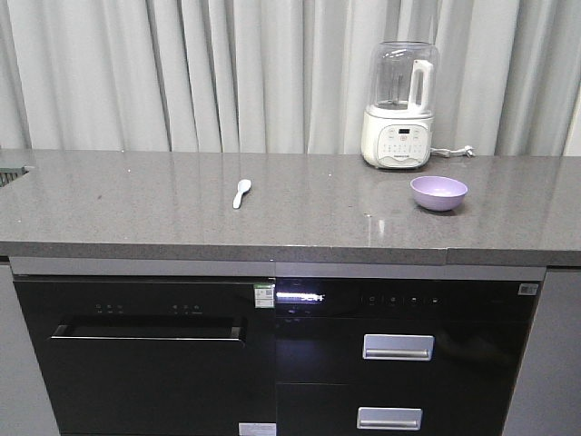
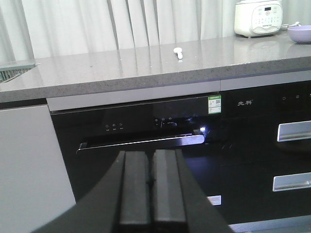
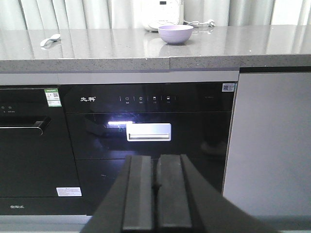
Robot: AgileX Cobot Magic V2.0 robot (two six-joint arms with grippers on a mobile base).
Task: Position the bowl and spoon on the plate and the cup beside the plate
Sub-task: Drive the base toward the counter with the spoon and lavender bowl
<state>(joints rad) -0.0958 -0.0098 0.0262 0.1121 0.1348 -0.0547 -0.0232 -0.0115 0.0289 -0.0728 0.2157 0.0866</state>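
Spoon [image 1: 241, 193] points scoop-first at the curtain [image 1: 182, 73] (bowl [image 1: 438, 193] well apart); left gripper [image 2: 150, 182], right gripper [image 3: 156, 187] closed, empty

A grey speckled worktop [image 1: 136, 204] is running across the view, with pale curtains [image 1: 182, 73] hanging behind it. A white blender [image 1: 398, 109] with a clear jug is standing at the back right, its cord [image 1: 454, 152] lying just beside it. Below, a black built-in appliance [image 1: 145, 363] is showing a long handle. A green label [image 1: 264, 295] is sitting beside a glowing strip [image 1: 300, 297], and two silver drawer handles [image 1: 398, 346] are sitting one above the other.
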